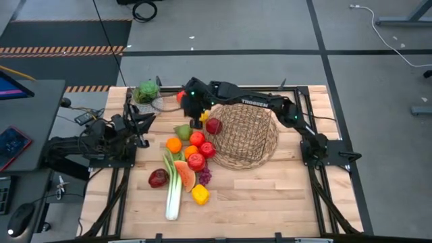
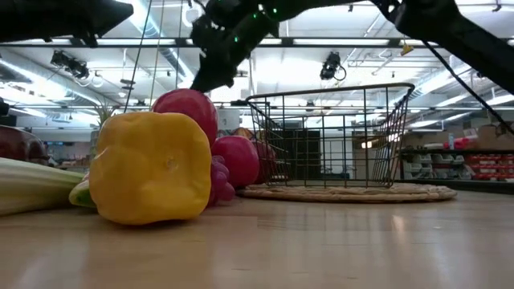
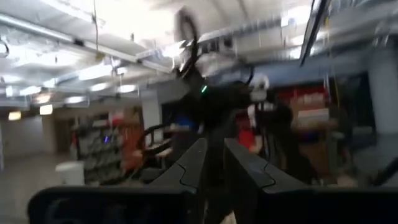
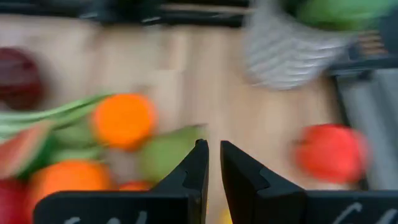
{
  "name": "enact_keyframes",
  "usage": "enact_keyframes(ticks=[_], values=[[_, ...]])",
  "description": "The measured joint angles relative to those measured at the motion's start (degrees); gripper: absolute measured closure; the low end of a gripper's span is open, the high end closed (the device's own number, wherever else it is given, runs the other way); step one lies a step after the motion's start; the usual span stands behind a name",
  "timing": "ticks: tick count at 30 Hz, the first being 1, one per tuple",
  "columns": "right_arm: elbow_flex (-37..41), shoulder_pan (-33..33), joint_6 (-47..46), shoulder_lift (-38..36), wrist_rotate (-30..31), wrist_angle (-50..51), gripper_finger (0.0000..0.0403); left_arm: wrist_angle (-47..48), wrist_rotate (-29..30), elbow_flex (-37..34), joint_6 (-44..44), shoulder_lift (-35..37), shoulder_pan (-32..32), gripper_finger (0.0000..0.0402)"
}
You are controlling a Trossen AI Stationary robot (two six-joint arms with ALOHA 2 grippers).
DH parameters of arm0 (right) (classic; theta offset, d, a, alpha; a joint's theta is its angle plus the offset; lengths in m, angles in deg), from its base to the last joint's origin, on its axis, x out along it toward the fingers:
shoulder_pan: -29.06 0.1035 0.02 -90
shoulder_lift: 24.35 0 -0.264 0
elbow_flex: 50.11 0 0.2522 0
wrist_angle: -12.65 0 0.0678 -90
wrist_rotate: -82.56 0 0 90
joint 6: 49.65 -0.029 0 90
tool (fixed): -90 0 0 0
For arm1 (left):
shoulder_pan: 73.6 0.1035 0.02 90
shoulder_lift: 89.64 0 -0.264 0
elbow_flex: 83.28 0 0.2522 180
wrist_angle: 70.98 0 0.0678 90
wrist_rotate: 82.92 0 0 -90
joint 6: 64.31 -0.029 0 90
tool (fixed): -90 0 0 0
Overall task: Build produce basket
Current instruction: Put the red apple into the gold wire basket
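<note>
We see the basket [image 1: 246, 135] on the wooden table [image 1: 283, 196], right of centre in the high view. It is a brown wire-mesh piece with a boxy grid body on a wide round woven mat; in the low view [image 2: 337, 140] the mat lies flat on the tabletop with the grid body rising above it, and it stands upright, open top up.

Just left of it lies the produce [image 1: 185, 158]: a red apple [image 1: 213, 125] touching the mat's edge, more red fruit and oranges [image 1: 174, 144] packed together, a green pear [image 1: 182, 131], purple grapes [image 1: 204, 177], a watermelon slice [image 1: 184, 176], a dark red fruit [image 1: 158, 178] and a long green-white leek [image 1: 173, 192]. A yellow piece [image 1: 200, 195] sits near the front edge and fills much of the low view [image 2: 148, 167].

The right arm reaches across over the basket, and the right gripper [image 1: 196, 108] hangs above the far end of the fruit pile, its fingers [image 4: 198, 168] nearly together and holding nothing, above the pear in its own view.

At the far left corner stands a small potted green plant [image 1: 146, 92] in a pale netted pot.

The left gripper [image 1: 138, 125] waits at the table's left edge, fingers [image 3: 194, 165] close together, empty.
</note>
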Motion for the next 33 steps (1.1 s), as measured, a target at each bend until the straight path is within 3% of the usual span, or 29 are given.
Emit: enact_keyframes(ticks=[3, 6, 18, 26, 33], values=[[0.45, 2.24, -0.86, -1.18, -4.05, 0.90, 0.0354, 7.15, 0.21, 3.59, 1.81, -0.02, 0.36, 0.0340], [0.52, 5.10, -0.88, -1.32, -4.29, 1.42, 0.0340, 11.37, 0.23, 5.73, 3.08, -0.02, 0.41, 0.0340], [0.66, 15.15, -1.31, -0.76, 0.03, 2.99, 0.0234, 18.96, -5.69, 7.84, 13.11, -0.02, -1.49, 0.0340], [2.09, 17.04, -2.95, -0.76, 1.08, 3.44, 0.0239, 20.37, -10.03, 7.84, 15.65, -0.02, -4.31, 0.0340], [7.12, 15.81, -5.14, -0.57, 1.75, 2.21, 0.0251, 21.67, -10.19, 7.84, 17.52, -0.02, -6.90, 0.0340]])
